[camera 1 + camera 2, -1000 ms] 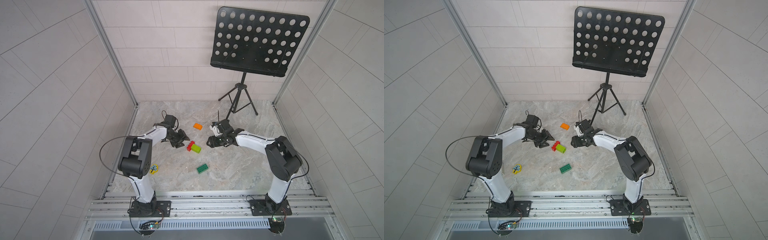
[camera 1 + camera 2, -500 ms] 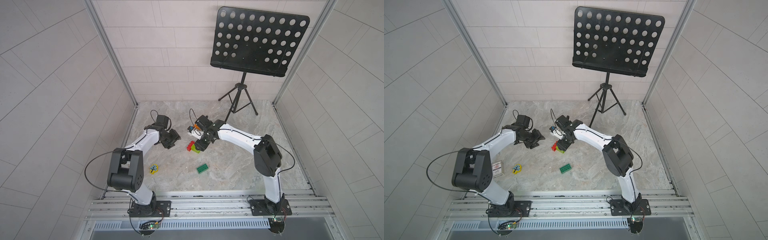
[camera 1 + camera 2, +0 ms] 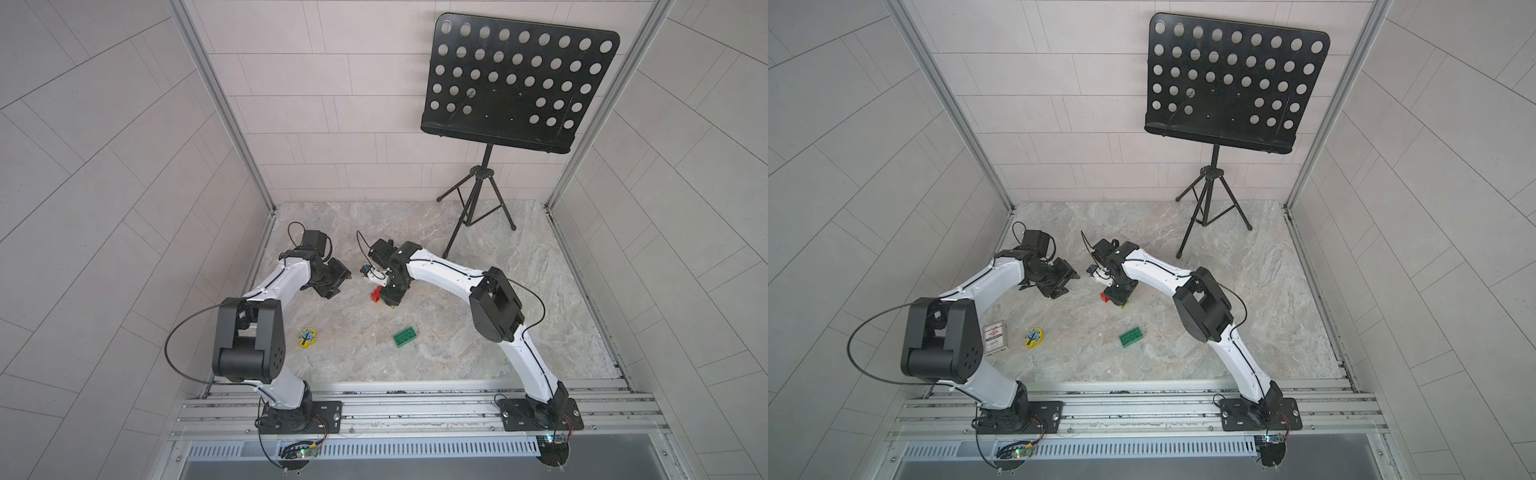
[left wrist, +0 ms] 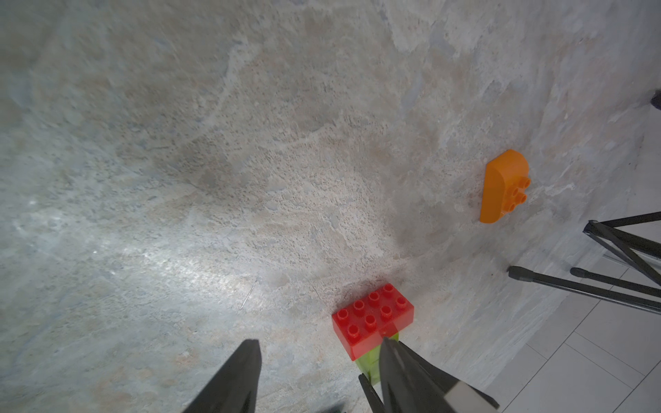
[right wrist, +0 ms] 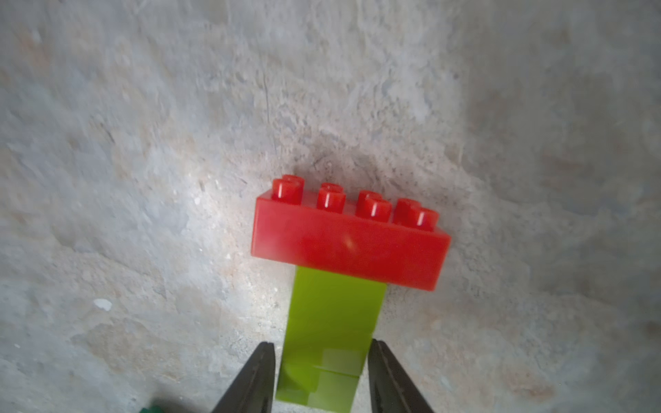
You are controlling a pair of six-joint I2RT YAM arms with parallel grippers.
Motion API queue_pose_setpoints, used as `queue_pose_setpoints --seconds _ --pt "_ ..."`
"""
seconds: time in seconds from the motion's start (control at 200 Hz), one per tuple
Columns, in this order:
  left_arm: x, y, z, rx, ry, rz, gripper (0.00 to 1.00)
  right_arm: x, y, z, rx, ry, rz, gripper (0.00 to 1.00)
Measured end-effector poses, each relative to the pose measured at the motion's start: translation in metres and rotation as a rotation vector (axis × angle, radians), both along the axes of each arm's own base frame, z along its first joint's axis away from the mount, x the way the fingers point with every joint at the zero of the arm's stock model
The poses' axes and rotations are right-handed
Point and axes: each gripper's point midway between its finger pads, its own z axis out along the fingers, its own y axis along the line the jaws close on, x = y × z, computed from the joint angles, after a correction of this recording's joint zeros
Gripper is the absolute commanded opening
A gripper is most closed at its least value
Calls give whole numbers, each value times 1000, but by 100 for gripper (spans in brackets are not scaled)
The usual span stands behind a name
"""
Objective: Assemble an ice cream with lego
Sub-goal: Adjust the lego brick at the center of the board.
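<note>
One half-built stack [image 3: 376, 293], red brick [image 5: 350, 246] on lime stem [image 5: 332, 311], lies mid-table; my right gripper [image 5: 321, 343] just swung in, narrowing around the stem, pinch unconfirmed, while the left gripper [image 4: 318, 341] backed off, parted and empty, so the green brick [image 3: 404, 336] likely stacks next

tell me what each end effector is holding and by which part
The right end effector pinches the brick stack by the lower end of its lime-green stem, below the red brick. The left end effector is open and holds nothing.
</note>
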Motion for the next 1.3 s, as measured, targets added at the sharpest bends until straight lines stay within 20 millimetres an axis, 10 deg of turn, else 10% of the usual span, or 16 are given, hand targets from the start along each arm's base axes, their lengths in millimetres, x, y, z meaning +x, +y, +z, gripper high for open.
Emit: queue_pose_setpoints --seconds 0.555,0.851,1.301 --pt "-2 -2 -3 -25 16 7 60 7 5 -4 23 -28 -15 52" --pt "-1 -2 -3 -29 13 10 60 12 9 -7 31 -29 -28 21" --pt "9 -30 3 -187 -61 -20 58 3 1 3 470 -120 -122 6"
